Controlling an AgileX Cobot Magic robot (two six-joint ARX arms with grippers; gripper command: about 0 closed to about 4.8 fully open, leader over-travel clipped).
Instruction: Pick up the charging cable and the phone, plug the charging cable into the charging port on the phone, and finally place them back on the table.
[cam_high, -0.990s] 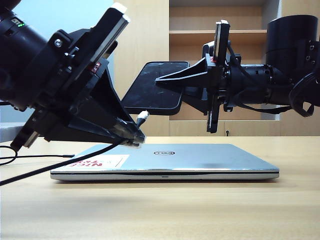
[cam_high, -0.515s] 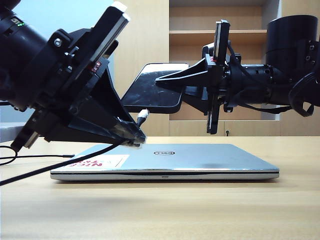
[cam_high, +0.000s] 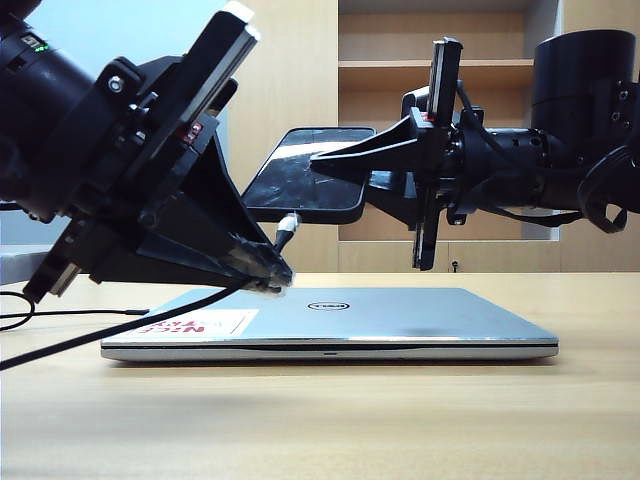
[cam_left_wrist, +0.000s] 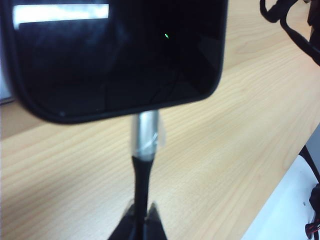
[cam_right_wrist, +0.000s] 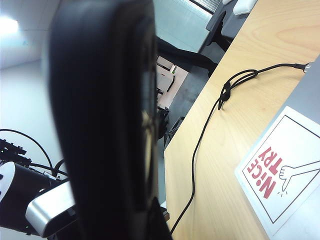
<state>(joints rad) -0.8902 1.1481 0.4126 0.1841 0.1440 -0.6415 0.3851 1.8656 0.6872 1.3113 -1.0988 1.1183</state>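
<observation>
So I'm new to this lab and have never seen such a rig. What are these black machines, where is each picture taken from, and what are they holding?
These are two robot arms with two-finger grippers. One picture comes from a camera facing the table; the other two come from cameras on the wrists. A closed silver laptop lies on the table. The left gripper is shut on the charging cable, whose silver plug meets the phone's short edge. The right gripper is shut on the phone, holding it in the air above the laptop. Whether the plug is fully in, I cannot tell.
</observation>
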